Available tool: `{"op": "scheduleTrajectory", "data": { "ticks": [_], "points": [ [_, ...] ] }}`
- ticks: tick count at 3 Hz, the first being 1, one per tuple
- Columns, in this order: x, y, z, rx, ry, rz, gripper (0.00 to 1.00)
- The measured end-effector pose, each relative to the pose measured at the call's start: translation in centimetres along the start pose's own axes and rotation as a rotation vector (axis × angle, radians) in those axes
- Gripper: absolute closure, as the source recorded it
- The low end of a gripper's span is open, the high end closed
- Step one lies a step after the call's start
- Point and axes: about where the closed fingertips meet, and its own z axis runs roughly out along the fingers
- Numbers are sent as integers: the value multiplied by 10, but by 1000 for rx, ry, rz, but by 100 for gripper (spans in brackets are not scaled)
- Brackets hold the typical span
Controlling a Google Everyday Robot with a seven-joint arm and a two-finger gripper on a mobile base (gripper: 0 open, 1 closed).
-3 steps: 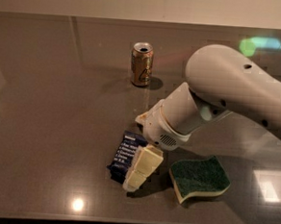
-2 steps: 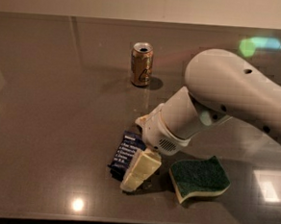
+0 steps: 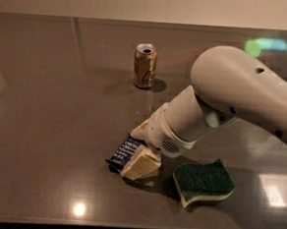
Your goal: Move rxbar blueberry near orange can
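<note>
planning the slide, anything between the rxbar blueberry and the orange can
Only bare table, per the camera view; the gripper sits at the rxbar blueberry.

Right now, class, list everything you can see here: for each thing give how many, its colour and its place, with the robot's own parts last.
orange can: one, golden-orange with a silver top, upright at the back middle of the table.
rxbar blueberry: one, navy with white text, flat at the front middle.
sponge: one, green over yellow, front right, apart from the bar.
table: one, glossy dark grey-brown, under everything.
arm: one, white, from the right.
gripper: one, cream, low at the bar's right end.
</note>
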Motion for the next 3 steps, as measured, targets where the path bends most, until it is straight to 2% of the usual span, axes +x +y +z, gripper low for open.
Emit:
{"op": "scheduleTrajectory", "data": {
  "ticks": [1,2,3],
  "points": [
    [-4,0,-7,0,0,0,88],
    [-5,0,-7,0,0,0,100],
    [5,-42,-43,105,-44,74,100]
  ]
}}
